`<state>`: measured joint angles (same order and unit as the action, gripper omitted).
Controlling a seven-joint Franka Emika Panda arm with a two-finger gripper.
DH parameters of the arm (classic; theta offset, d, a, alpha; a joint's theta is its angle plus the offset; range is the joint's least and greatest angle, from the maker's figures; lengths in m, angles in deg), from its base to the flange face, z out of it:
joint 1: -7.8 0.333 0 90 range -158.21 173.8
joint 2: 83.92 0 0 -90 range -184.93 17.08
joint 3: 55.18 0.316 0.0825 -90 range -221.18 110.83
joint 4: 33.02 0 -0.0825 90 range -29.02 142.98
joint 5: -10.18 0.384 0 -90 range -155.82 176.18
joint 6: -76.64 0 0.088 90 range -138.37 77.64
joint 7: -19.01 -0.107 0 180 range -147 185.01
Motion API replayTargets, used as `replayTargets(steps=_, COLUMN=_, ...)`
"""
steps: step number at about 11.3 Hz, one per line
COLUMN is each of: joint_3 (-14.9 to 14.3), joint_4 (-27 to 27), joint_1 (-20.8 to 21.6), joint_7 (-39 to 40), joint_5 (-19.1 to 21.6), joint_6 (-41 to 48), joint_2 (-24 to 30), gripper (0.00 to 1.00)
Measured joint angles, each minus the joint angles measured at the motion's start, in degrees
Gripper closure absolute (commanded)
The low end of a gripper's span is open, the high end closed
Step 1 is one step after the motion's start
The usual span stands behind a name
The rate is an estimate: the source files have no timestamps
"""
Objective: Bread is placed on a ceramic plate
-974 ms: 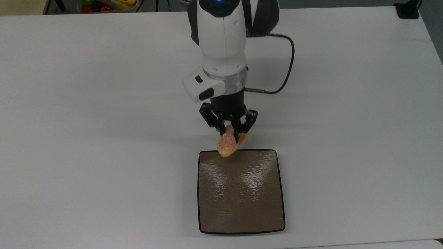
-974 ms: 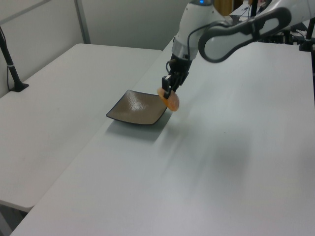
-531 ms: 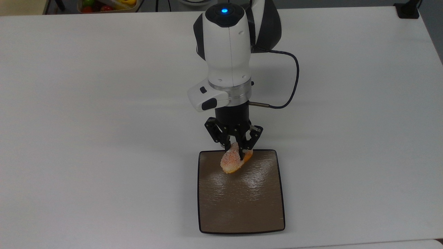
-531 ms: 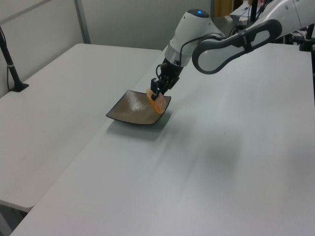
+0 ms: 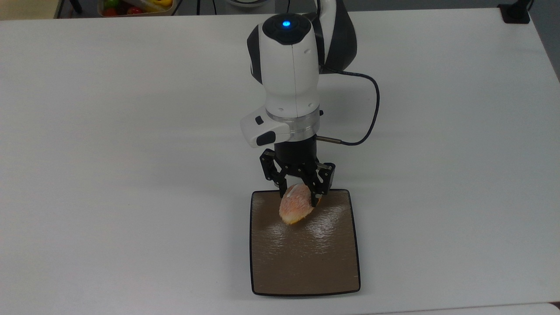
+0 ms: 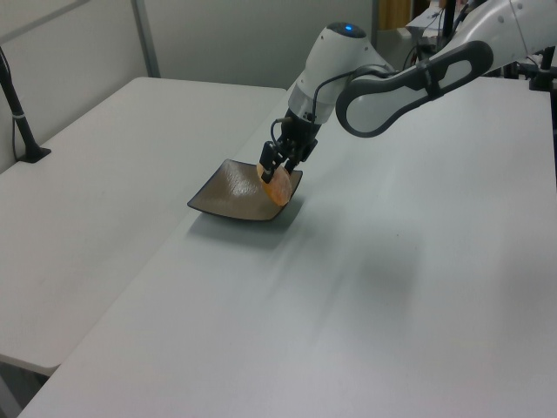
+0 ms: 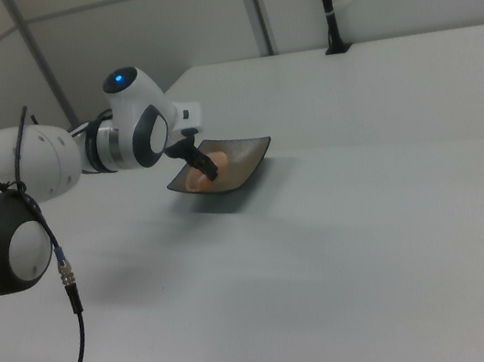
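The bread (image 5: 296, 211), a small speckled orange-and-white bun, hangs tilted between the fingers of my gripper (image 5: 299, 194), which is opening to let it go. It is low over the far edge of the ceramic plate (image 5: 306, 262), a square glossy brown plate with a thin black rim. I cannot tell whether the bread touches the plate. In the left view the bread (image 6: 276, 185) sits under the gripper (image 6: 271, 172) at the right corner of the plate (image 6: 222, 196). In the right view the gripper (image 7: 208, 170) partly hides the bread (image 7: 196, 181) over the plate (image 7: 247, 157).
The plate lies on a wide white table (image 5: 109, 153). A black cable (image 5: 372, 109) loops from the wrist toward the top view's right. A bin of coloured items (image 5: 131, 6) stands beyond the table's far edge, and a black post mount (image 5: 514, 11) is at the far right corner.
The arm has carried the bread from just beyond the plate's far edge to over the plate and lowered it. The bread has turned, showing more of its crust.
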<state>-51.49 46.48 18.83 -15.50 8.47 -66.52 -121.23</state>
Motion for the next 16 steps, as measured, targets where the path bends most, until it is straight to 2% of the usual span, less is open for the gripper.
replayTargets(steps=4, joint_3=-0.10, joint_4=-0.17, joint_1=0.07, joint_7=-0.11, joint_5=-0.01, joint_6=-0.07, joint_2=-1.07, gripper=0.11)
replayTargets(steps=6, joint_3=-0.25, joint_4=-0.44, joint_1=0.37, joint_7=-0.13, joint_5=-0.32, joint_6=-0.07, joint_2=-1.07, gripper=0.00)
replayTargets(steps=9, joint_3=-0.71, joint_4=-1.49, joint_1=0.38, joint_7=-0.27, joint_5=-2.11, joint_6=0.11, joint_2=-0.69, gripper=0.00)
replayTargets(steps=12, joint_3=-0.94, joint_4=-1.81, joint_1=-0.24, joint_7=0.75, joint_5=-3.72, joint_6=10.09, joint_2=2.45, gripper=0.00)
replayTargets(steps=16, joint_3=-0.93, joint_4=-0.69, joint_1=-0.84, joint_7=14.17, joint_5=-3.75, joint_6=31.11, joint_2=10.10, gripper=0.00)
